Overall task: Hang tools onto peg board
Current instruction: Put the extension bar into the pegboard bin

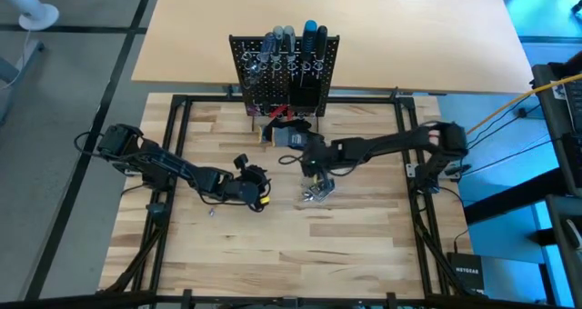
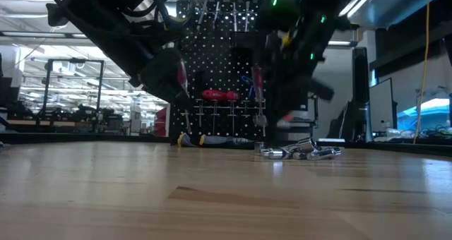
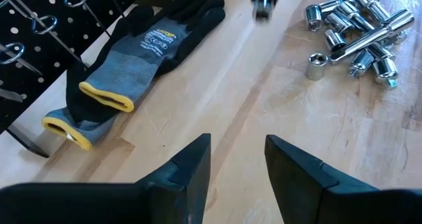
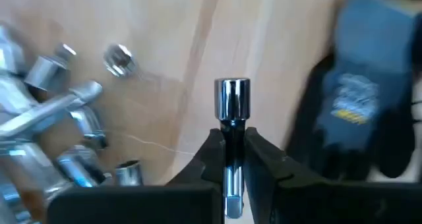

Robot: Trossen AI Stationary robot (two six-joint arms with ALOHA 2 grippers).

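Peg board [image 1: 284,68] stood upright at the counter's [image 1: 273,245] far edge, upper centre of the high view; screwdrivers [image 1: 296,38] sat in its top rings, box bin [image 1: 305,93] contents not discernible. Right gripper [image 4: 232,159] was clamped on a chrome socket piece [image 4: 232,102], above the loose socket pile [image 1: 318,192]. Left gripper [image 3: 237,159], jaws partly apart, held nothing, left of centre. Gloves [image 3: 132,66] lay beside the board, label unreadable. Near counter was open.

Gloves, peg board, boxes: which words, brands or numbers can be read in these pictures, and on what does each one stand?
"NETGEAR": on the black box at the table's right edge, high view.
Glove: a printed logo on its grey back, too small to read.
Peg board, sockets: no legible text.
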